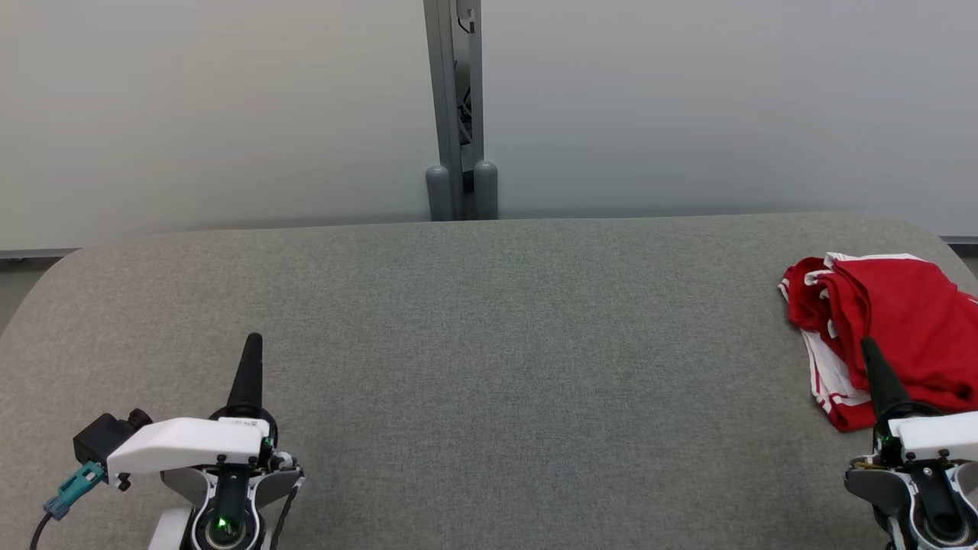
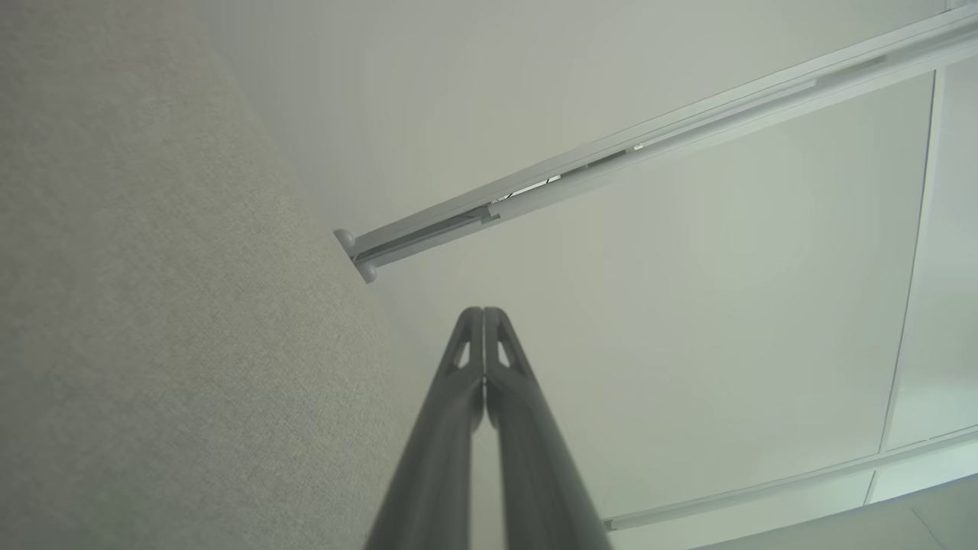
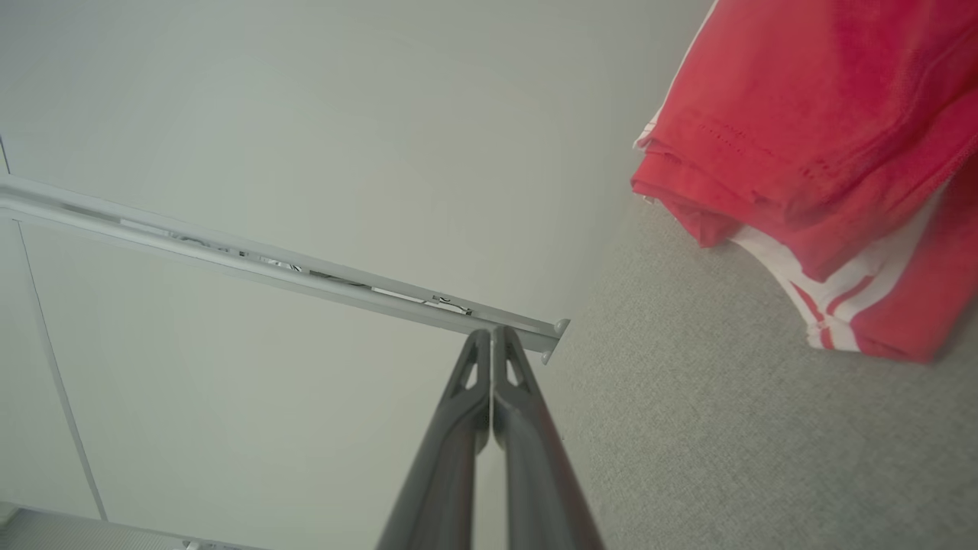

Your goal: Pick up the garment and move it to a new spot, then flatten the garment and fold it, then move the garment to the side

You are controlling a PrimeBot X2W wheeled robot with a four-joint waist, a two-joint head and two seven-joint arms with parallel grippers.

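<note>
Head view: a crumpled red garment (image 1: 909,321) with white striped trim lies at the right edge of the grey worktop (image 1: 489,344), while the left gripper (image 1: 253,344) points up from the near left, well apart from it. The right gripper (image 1: 871,347) stands at the near right, its tip overlapping the garment's near-left side; whether it touches the cloth cannot be told.

Left wrist view: the fingers (image 2: 443,428) are pressed together with nothing between them, over bare worktop and a pale wall.

Right wrist view: the fingers (image 3: 451,458) are likewise together and empty, and the garment's bunched hem lies just to their right.

The first step, the pick-up, appears not yet begun. The next move likely calls for the right fingers to part, come down on a thick fold and carry the garment toward the open middle.
</note>
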